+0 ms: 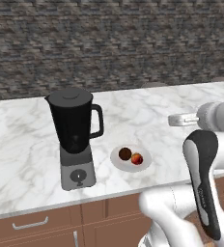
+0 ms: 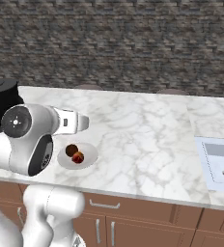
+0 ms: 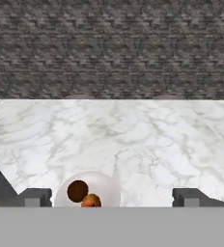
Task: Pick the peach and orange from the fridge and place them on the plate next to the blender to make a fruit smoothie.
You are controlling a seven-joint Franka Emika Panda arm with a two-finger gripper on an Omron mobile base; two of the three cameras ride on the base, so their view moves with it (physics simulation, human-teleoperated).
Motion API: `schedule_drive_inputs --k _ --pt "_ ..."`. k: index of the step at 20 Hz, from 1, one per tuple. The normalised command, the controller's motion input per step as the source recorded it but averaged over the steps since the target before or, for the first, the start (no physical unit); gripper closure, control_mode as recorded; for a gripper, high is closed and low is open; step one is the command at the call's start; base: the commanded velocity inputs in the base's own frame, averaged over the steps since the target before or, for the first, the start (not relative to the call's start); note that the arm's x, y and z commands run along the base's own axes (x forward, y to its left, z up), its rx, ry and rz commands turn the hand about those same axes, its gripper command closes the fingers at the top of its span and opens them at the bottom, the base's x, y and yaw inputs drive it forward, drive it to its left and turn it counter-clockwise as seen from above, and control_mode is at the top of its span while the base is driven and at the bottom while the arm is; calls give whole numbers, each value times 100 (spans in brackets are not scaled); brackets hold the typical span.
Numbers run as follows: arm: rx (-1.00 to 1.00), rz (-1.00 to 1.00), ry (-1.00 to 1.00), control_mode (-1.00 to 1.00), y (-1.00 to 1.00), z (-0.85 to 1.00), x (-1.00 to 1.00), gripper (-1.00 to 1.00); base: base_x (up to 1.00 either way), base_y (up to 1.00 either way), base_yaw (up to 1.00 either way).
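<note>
Now peach (image 3: 89, 201) and orange (image 3: 77, 191) on plate (image 3: 106, 185), just below tool (image 3: 111, 198), fingers apart, empty.

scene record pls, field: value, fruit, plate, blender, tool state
peach: on the plate, on the side nearer the counter's front edge
orange: on the plate, beside the peach
plate: on the marble counter, right of the blender, apart from it
blender: upright, lid on, handle towards the plate
tool: open, holding nothing, fingertips wide apart, above the counter near the plate
sink: far right of the counter
</note>
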Motion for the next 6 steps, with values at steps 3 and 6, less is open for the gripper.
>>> schedule_drive_inputs --k 3,6 --pt "8 -8 -20 -100 -49 52 -83 -100 0 0 0" --pt "3 -9 0 -100 -18 0 1 -100 0 0 0"
